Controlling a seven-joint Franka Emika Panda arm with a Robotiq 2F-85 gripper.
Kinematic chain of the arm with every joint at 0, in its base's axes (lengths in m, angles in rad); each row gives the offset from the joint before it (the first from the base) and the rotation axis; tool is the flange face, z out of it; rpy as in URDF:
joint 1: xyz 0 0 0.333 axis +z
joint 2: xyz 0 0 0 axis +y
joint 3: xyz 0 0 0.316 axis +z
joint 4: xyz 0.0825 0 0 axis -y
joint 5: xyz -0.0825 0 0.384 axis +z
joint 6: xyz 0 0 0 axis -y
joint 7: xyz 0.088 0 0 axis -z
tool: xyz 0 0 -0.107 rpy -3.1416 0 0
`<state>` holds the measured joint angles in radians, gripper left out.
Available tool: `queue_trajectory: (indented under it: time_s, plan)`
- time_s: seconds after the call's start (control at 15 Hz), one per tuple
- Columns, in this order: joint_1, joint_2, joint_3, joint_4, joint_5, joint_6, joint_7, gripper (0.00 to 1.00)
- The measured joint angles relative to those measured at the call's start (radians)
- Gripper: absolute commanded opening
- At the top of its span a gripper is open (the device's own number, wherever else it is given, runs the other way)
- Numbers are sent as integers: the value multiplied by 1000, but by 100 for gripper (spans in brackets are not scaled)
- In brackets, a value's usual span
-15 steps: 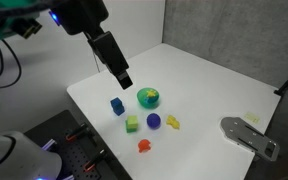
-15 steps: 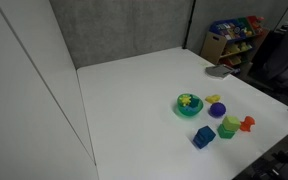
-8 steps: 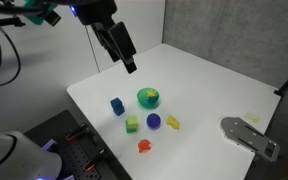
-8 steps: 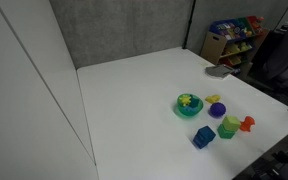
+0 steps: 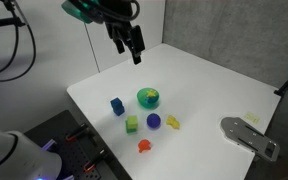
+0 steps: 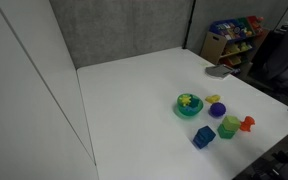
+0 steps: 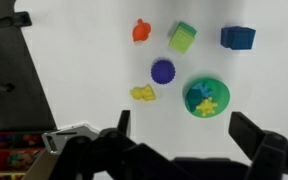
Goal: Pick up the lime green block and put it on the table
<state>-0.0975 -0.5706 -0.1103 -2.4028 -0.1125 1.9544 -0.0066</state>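
The lime green block (image 7: 207, 103) is a pale yellow-green piece lying on top of a deeper green cube, near the round green bowl (image 7: 222, 90). It also shows in both exterior views (image 5: 150, 96) (image 6: 188, 100). The bowl stands on the white table (image 5: 204, 80) (image 6: 134, 100). My gripper (image 5: 135, 50) hangs open and empty, high above the table and well apart from the bowl. In the wrist view its two fingers frame the bottom edge (image 7: 184, 128), with the bowl between them far below. The gripper is out of sight in an exterior view.
Around the bowl lie a deeper green cube (image 5: 132, 124) (image 7: 182, 38), a blue block (image 5: 117, 105), a purple piece (image 5: 154, 121), a yellow piece (image 5: 172, 122) and an orange piece (image 5: 143, 146). A grey metal part (image 5: 249, 135) lies near the table's corner.
My gripper has come down a little and moved toward the bowl and the table's back edge. The toy pieces have not moved.
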Motion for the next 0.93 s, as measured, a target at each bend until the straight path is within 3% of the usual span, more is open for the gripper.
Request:
queue_trajectory:
  time_s: [0.47,0.93]
  plan:
    - [19,233,-4,22,146,7,-22,100]
    - [18,408,-4,-45,215,139,-27,100]
